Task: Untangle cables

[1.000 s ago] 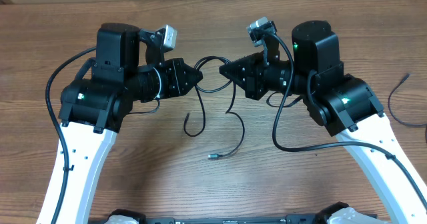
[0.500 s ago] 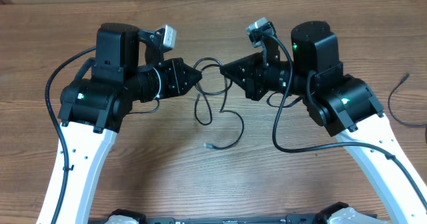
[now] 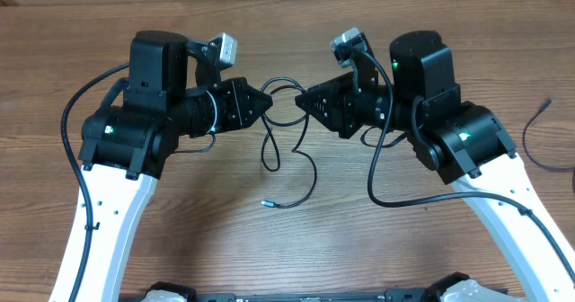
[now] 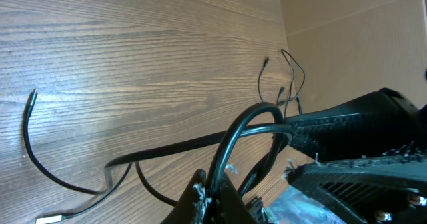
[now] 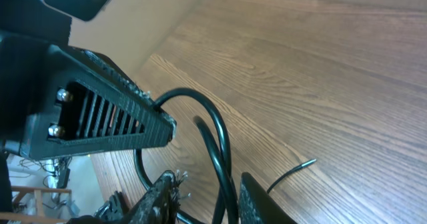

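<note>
Left gripper (image 3: 269, 102) pinches cables (image 4: 259, 107) — right gripper (image 3: 300, 100) parted.

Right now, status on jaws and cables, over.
Jaws: left gripper shut on the cables; right gripper open, loop running between. Loose ends hang above the table. Nothing in the way.
</note>
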Tool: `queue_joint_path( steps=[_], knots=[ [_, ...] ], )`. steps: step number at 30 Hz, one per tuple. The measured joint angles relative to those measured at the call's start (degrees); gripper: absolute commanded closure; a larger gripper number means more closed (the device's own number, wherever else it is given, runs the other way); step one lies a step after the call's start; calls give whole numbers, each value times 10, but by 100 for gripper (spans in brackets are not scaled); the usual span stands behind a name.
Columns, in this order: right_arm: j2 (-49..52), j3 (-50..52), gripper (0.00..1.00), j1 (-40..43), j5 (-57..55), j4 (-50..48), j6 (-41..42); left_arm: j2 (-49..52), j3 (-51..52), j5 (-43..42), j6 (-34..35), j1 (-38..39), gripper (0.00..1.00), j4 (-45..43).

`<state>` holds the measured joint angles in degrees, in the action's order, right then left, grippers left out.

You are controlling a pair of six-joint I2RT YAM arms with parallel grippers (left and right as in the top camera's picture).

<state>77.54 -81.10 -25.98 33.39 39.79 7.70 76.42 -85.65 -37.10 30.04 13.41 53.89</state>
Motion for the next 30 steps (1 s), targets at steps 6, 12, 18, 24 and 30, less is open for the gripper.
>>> queue_joint_path(
  steps=[6, 12, 18, 24, 30],
  knots=[
    [8, 0, 96, 0, -5, 1, -3, 0, 0, -6, 0, 0, 96, -10],
    [15, 0, 96, 0, -30, 0, -3, 2, 0, -8, 0, 0, 96, -10],
    [15, 0, 96, 10, -42, -3, -3, 2, 0, -8, 0, 0, 96, 6],
    [15, 0, 96, 38, -43, -13, -2, 2, 0, -8, 0, 0, 96, 10],
    [7, 0, 96, 57, -66, -47, 15, 2, 0, -8, 0, 0, 96, 14]
  ],
)
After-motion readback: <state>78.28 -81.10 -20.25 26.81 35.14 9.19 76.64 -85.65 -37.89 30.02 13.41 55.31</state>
